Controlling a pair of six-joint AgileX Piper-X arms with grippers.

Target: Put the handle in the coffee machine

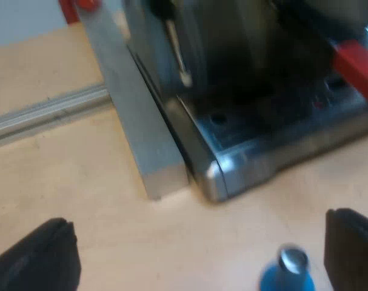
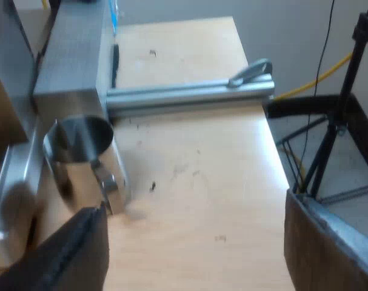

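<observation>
left jaws apart over blue tamper [image 1: 286, 274] | right jaws apart beside metal jug [image 2: 80, 159] | red handle end [image 1: 357, 70] at machine [image 1: 244, 154] front

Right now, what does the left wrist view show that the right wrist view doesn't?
Left wrist view: the front of the espresso machine, the handle's red end at that front, and a blue tamper standing on the table near the open left tool.
Right wrist view instead: a metal jug beside a metal block, and a tripod beyond the table's edge, ahead of the open right tool.
Both: the wooden table and a metal rail lying on it.
</observation>
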